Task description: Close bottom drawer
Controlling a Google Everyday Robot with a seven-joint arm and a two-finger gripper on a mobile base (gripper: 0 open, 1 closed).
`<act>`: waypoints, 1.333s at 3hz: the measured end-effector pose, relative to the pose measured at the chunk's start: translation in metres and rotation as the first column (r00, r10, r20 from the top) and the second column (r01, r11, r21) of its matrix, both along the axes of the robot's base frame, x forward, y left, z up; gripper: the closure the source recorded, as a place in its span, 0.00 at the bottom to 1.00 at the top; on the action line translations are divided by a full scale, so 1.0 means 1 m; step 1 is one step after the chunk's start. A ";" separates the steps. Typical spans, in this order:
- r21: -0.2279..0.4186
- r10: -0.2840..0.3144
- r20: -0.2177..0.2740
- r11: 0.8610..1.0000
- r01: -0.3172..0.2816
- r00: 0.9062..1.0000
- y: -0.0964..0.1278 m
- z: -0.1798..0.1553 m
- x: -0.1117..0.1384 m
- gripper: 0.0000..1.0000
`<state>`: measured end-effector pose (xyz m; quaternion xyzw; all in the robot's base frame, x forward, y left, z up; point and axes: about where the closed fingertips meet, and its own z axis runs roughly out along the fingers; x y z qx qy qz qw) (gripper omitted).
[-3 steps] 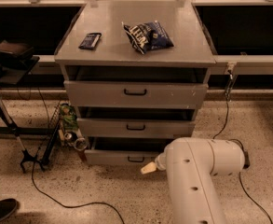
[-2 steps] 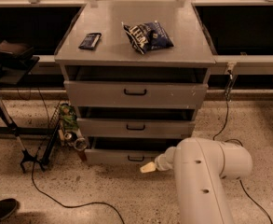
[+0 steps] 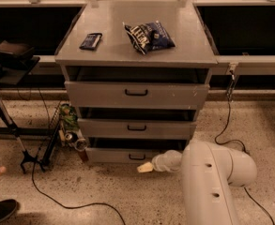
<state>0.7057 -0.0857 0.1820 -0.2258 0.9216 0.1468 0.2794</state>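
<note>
While the bottom drawer (image 3: 110,154) sits ajar, my hand (image 3: 145,168) hangs just before its handle (image 3: 137,157). Its grip I cannot tell

gripper (image 3: 145,168) low, just before bottom drawer (image 3: 110,154) front | chip bag (image 3: 148,35) right of small packet (image 3: 90,41), both on cabinet top (image 3: 127,13)

Looks like a robotics lab: speckled floor (image 3: 104,191), loose cable (image 3: 229,108), tripod stand (image 3: 5,118), grey drawer cabinet (image 3: 137,46) between long benches. The gripper (image 3: 145,168) sits low, just in front of the bottom drawer (image 3: 113,154).
</note>
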 end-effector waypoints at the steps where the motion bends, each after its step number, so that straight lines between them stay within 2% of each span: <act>1: 0.016 0.015 0.016 1.000 -0.015 1.000 0.010 0.000 0.009 0.00; 2: 0.030 0.034 0.046 0.999 -0.035 0.998 0.021 0.004 0.018 0.00; 3: 0.045 0.061 0.097 0.997 -0.065 0.993 0.030 0.005 0.024 0.00; 4: 0.046 0.061 0.097 0.997 -0.066 0.993 0.030 0.005 0.024 0.00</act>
